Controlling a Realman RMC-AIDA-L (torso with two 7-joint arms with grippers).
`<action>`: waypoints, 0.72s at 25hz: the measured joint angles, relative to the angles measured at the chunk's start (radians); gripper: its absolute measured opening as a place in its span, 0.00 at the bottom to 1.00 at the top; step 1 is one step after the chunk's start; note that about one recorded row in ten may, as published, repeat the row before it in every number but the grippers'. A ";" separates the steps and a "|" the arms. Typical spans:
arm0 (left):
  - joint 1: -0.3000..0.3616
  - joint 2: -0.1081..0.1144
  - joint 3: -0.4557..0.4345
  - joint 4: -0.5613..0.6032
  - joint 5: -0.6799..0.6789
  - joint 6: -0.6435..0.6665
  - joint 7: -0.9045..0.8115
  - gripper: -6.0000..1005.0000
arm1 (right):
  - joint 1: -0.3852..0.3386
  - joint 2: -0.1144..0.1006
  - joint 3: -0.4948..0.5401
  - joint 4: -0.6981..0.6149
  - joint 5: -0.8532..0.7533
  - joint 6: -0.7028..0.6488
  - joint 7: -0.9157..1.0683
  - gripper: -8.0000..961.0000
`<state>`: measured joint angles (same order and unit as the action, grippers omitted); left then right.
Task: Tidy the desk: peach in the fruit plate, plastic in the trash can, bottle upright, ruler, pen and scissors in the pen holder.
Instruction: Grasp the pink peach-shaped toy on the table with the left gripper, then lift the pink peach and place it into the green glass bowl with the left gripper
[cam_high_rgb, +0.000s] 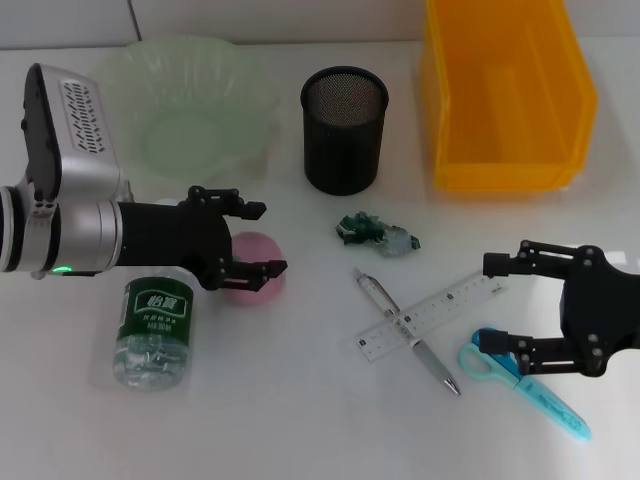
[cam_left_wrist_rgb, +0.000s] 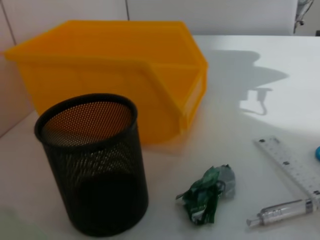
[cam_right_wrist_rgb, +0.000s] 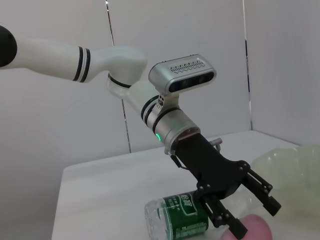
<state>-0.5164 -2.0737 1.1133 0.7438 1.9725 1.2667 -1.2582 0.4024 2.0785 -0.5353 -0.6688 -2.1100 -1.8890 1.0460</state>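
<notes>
My left gripper (cam_high_rgb: 268, 238) is open and hovers over the pink peach (cam_high_rgb: 256, 291), one finger over its middle, the other beyond its back edge; the right wrist view shows the same gripper (cam_right_wrist_rgb: 257, 219) just above the peach (cam_right_wrist_rgb: 259, 232). Beside it lies the clear bottle (cam_high_rgb: 152, 332) with a green label, on its side. The pale green fruit plate (cam_high_rgb: 190, 70) stands behind. A crumpled green plastic wrapper (cam_high_rgb: 375, 232) lies in front of the black mesh pen holder (cam_high_rgb: 344, 128). Pen (cam_high_rgb: 405, 330) and ruler (cam_high_rgb: 430, 315) lie crossed. My right gripper (cam_high_rgb: 492, 305) is open beside the blue scissors (cam_high_rgb: 520, 380).
A yellow bin (cam_high_rgb: 505, 95) stands at the back right. The left wrist view looks at the pen holder (cam_left_wrist_rgb: 92, 165), the bin (cam_left_wrist_rgb: 115, 70), the wrapper (cam_left_wrist_rgb: 205, 195), the ruler (cam_left_wrist_rgb: 290, 162) and the pen (cam_left_wrist_rgb: 282, 210). The bottle (cam_right_wrist_rgb: 180, 220) lies close under the left arm.
</notes>
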 joint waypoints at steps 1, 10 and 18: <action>0.002 0.000 0.000 -0.002 0.004 -0.008 0.001 0.76 | 0.000 0.000 0.000 0.000 -0.001 0.000 0.000 0.84; 0.000 0.003 0.008 -0.003 0.096 -0.017 -0.008 0.65 | -0.002 0.000 0.000 -0.003 -0.001 -0.005 0.004 0.84; -0.003 0.001 0.016 0.021 0.100 -0.005 -0.051 0.37 | -0.001 0.001 -0.002 -0.023 -0.001 -0.007 0.022 0.84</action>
<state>-0.5191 -2.0731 1.1289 0.7647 2.0728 1.2620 -1.3095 0.4013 2.0794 -0.5369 -0.6919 -2.1106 -1.8960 1.0681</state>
